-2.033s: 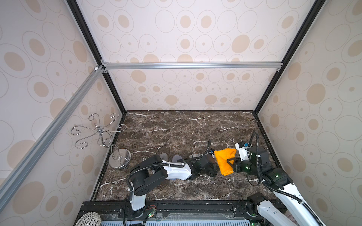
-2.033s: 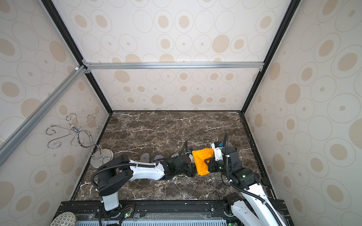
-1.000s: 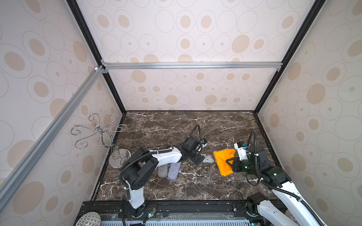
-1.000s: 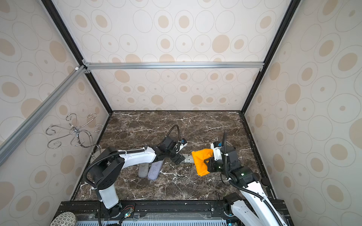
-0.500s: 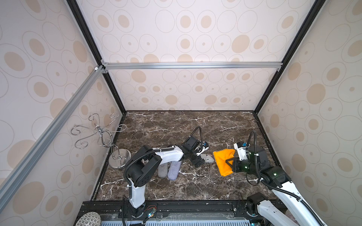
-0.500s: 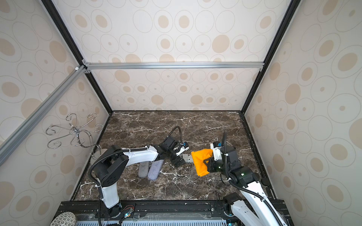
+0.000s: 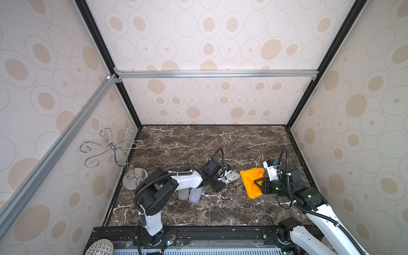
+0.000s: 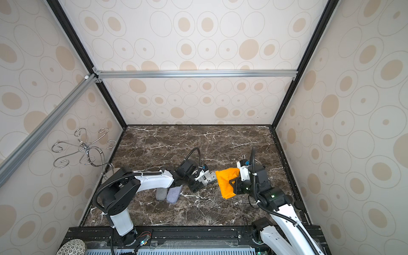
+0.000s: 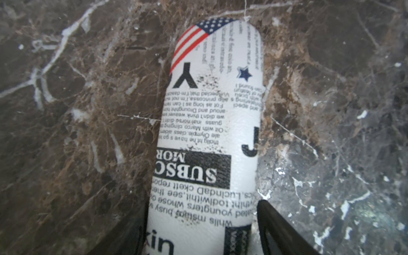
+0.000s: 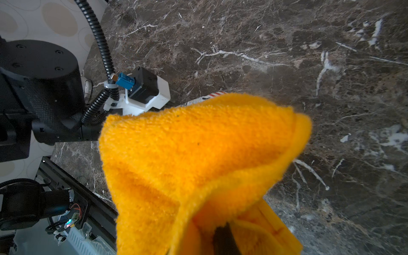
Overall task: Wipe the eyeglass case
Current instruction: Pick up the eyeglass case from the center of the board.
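Nearest me, one grey and one light purple pouch lie side by side on the worktop (image 7: pixel 198 143), their far ends hidden under my left arm. My right hand (image 7: pixel 258 186) is pressed together on one orange cloth (image 7: pixel 250 181). One newsprint eyeglass case (image 9: pixel 212 123) lies flat just beside that cloth. My left hand (image 9: pixel 202 223) straddles its end, fingers (image 9: pixel 271 220) either side; whether they press it I cannot tell. At the left wall stands one wire hook stand (image 7: pixel 112 148)

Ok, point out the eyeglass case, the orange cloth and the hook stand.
eyeglass case (image 9: pixel 212 132): left wrist view, printed top face.
orange cloth (image 10: pixel 198 154): right wrist view, middle fold.
hook stand (image 7: pixel 138 177): in a top view, round base.
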`<state>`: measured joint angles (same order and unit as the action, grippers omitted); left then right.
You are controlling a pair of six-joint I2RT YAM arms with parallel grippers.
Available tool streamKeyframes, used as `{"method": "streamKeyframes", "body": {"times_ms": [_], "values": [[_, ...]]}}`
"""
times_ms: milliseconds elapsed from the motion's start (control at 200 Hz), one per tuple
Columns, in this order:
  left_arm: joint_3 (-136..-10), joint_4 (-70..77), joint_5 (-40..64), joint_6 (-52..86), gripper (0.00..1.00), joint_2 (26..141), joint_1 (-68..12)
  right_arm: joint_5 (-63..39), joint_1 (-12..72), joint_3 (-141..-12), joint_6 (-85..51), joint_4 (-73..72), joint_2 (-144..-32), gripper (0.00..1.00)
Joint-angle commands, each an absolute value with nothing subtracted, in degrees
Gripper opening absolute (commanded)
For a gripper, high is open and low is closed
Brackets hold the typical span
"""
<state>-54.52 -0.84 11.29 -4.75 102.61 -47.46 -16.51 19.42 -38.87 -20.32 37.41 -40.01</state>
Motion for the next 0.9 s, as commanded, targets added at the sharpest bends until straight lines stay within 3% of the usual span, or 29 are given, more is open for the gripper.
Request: {"method": "streamKeyframes", "body": {"times_ms": [0,220,490,895], "values": [[-53.56,3.31,7.58,-4.57,0.76,101.16,-48.77,-16.63,19.34,-38.06,-20.17,36.25,-40.7,0.0],[-54.02,5.89,8.7,-4.75,0.76,102.96,-49.36,-16.86,19.34,-38.09,-20.41,35.6,-41.87,0.0],[-53.55,5.98,11.69,-5.81,0.67,103.71,-49.33,-15.95,19.32,-38.23,-20.47,35.79,-42.98,0.0],[-52.65,7.29,12.54,-5.52,0.7,104.82,-49.5,-15.12,19.34,-38.34,-20.48,35.96,-43.75,0.0]]}}
